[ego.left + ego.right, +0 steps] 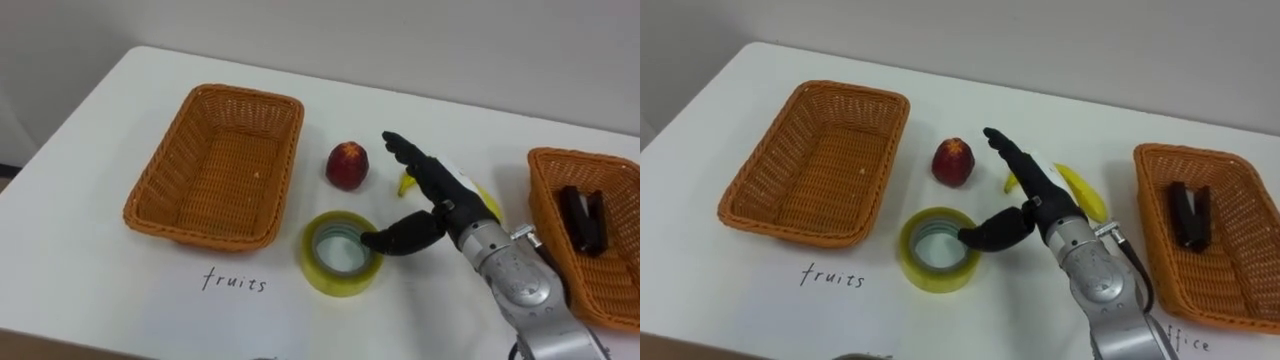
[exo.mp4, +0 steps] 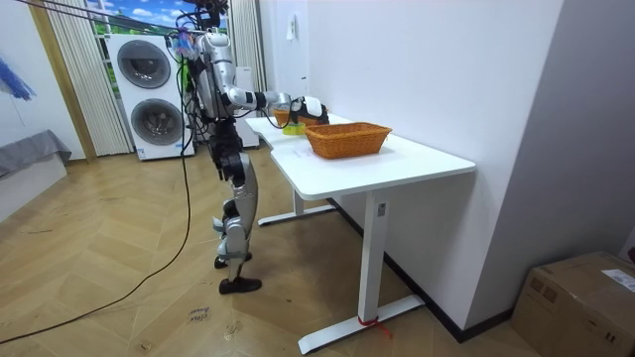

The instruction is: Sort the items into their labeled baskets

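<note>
Room view adds 2 washers (image 2: 149, 94) (stacked); right hand (image 1: 440, 190) spreads wide beside tape roll (image 1: 335, 278).

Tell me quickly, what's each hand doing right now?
Right hand: open, fingers straight, holding nothing, thumb by the tape roll.
Left hand: cannot be told.

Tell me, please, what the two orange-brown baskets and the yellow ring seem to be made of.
Left orange-brown basket and right orange-brown basket: woven wicker or rattan, matt, judging by plaited strands. Yellow ring: probably a roll of plastic tape; its translucent side looks glossy.
</note>
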Robot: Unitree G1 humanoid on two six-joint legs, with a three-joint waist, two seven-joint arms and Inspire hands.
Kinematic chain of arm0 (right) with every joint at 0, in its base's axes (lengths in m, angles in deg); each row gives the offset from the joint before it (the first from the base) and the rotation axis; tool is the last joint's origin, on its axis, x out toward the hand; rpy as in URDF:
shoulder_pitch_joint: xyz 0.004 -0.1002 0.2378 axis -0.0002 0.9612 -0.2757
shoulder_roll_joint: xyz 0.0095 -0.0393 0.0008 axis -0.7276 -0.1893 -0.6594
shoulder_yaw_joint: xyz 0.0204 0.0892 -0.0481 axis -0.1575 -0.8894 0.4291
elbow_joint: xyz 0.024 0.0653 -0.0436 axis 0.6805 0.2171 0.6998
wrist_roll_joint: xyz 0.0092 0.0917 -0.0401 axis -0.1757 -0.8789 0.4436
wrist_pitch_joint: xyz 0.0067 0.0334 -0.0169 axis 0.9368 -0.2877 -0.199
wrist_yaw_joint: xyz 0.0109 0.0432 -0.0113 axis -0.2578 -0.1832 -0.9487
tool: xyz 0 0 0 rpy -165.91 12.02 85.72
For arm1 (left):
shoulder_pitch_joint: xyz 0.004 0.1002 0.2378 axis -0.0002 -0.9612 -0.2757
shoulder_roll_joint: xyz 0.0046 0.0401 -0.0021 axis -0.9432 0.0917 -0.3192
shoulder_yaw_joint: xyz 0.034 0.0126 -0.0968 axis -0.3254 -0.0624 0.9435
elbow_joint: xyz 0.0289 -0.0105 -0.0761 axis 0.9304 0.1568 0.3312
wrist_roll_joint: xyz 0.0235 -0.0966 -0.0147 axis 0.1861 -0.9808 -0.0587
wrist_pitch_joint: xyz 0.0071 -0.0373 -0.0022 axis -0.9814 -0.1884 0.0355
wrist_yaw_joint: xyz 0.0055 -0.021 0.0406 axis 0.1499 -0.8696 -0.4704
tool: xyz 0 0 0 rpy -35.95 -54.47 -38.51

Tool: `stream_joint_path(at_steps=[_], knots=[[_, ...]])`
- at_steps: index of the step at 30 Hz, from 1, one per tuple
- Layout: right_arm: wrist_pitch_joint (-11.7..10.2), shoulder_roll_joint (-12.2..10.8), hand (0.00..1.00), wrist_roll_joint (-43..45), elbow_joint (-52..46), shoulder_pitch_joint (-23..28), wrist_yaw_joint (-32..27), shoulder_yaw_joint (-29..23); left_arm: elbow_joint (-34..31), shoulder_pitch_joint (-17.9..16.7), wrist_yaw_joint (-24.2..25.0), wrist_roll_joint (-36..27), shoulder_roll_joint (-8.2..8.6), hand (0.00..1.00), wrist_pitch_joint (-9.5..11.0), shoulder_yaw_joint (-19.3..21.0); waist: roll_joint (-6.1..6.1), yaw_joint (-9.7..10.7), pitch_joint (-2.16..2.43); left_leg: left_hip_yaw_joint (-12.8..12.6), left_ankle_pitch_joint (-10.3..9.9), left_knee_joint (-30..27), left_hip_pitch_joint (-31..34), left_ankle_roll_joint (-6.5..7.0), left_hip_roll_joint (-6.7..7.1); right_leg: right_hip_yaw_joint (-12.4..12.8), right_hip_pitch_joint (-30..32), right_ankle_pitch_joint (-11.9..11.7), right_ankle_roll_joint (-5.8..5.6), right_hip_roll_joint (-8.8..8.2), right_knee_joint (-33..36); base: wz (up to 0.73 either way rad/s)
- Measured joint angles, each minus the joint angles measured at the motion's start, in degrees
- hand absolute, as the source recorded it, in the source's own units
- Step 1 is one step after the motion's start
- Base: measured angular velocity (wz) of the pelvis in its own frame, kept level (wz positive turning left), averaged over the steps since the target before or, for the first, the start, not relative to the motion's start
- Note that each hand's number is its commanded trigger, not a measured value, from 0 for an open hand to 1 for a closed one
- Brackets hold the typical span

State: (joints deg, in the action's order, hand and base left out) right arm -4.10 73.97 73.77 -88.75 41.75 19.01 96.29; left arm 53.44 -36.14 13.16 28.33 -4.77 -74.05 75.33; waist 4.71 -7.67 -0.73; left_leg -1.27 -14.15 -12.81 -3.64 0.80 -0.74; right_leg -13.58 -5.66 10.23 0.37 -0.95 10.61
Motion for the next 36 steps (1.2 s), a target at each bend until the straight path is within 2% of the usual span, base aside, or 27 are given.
stream_joint_path(at_steps=[9, 13, 24, 28, 36], knots=[[0.09, -0.02, 0.00, -0.33, 2.58, -1.87, -0.78, 0.10, 0.01, 0.09, 0.23, 0.00, 0.00, 0.00, -0.20, 0.05, -0.08, -0.49, 0.00, 0.18, 0.00, -0.44, 0.03, 0.00, 0.01, -0.53, -0.29, 0.00, 0.00, -0.06, 0.00, 0.01], [0.13, -0.02, 0.00, -0.18, 2.58, -1.89, -0.86, 0.15, 0.01, 0.09, 0.59, 0.00, -0.01, 0.00, -1.01, 0.08, -0.10, -0.76, 0.02, 0.27, 0.00, -0.69, 0.07, 0.00, 0.02, -0.57, -0.41, 0.00, 0.00, -0.06, 0.04, 0.00], [2.10, -0.02, 0.00, -0.10, 2.53, -2.12, -0.34, 2.01, 0.01, 0.12, 2.92, 0.15, -0.05, 0.00, -2.82, 0.08, 0.06, -0.99, 0.17, 0.22, 0.00, -0.86, 0.03, 0.00, 0.04, -0.40, -0.41, 0.00, 0.00, -0.07, 0.13, 0.00], [3.16, -0.02, 0.00, 2.13, 2.53, -3.40, -0.19, 3.65, -0.02, 0.40, 2.94, 0.18, -0.17, 0.00, -3.22, 0.10, 0.11, -1.50, 0.21, 0.34, 0.01, -0.87, 0.07, 0.00, 0.06, -0.75, -0.44, 0.00, 0.00, -0.13, 0.11, 0.00], [3.26, -0.02, 0.00, 9.52, 1.74, -4.10, 2.27, 4.97, 0.35, 1.67, 2.94, 0.16, -0.56, 0.00, -3.46, 0.07, 0.31, -2.04, 0.38, 1.47, 0.04, -0.91, 0.13, 0.05, 0.30, -1.68, -0.79, 0.00, 0.00, -0.31, 0.06, 0.06]])
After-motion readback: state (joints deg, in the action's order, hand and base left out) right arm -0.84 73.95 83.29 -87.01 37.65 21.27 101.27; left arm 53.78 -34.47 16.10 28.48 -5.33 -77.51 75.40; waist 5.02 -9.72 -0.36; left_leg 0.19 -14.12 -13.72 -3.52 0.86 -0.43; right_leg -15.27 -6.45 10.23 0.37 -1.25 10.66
